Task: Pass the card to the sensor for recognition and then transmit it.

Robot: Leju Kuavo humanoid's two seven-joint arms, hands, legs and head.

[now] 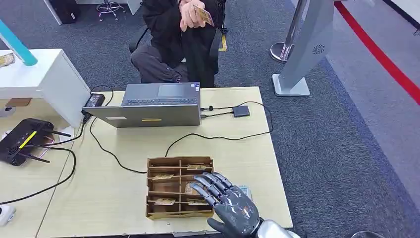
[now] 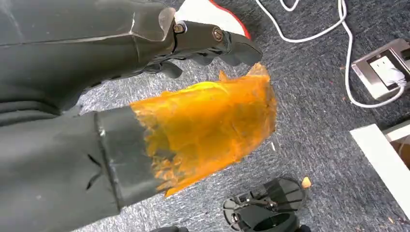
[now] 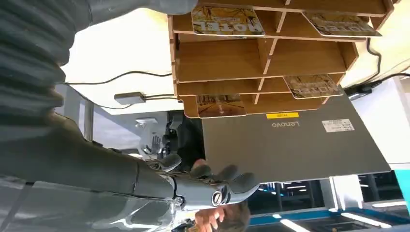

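Right hand (image 1: pixel 229 201) is released, fingers spread and holding nothing, hovering over the 3 o'clock edge of the rack (image 1: pixel 179 187) at the near end of the counter (image 1: pixel 124 188). Cards (image 1: pixel 162 176) stand tilted in the rack's slots, so the nearest one sits just at 9 to 10 o'clock of the fingertips, long axis running 9 to 3. Another card (image 1: pixel 203 15) is way off at 12 o'clock, in the hand of the person (image 1: pixel 181 44) sitting behind the laptop (image 1: pixel 151 105). Left hand (image 2: pixel 212 41) hangs down over the carpet, fingers look loosely curled on nothing, so the right one's clearly the nearer. My guess is it reaches in for a rack card next
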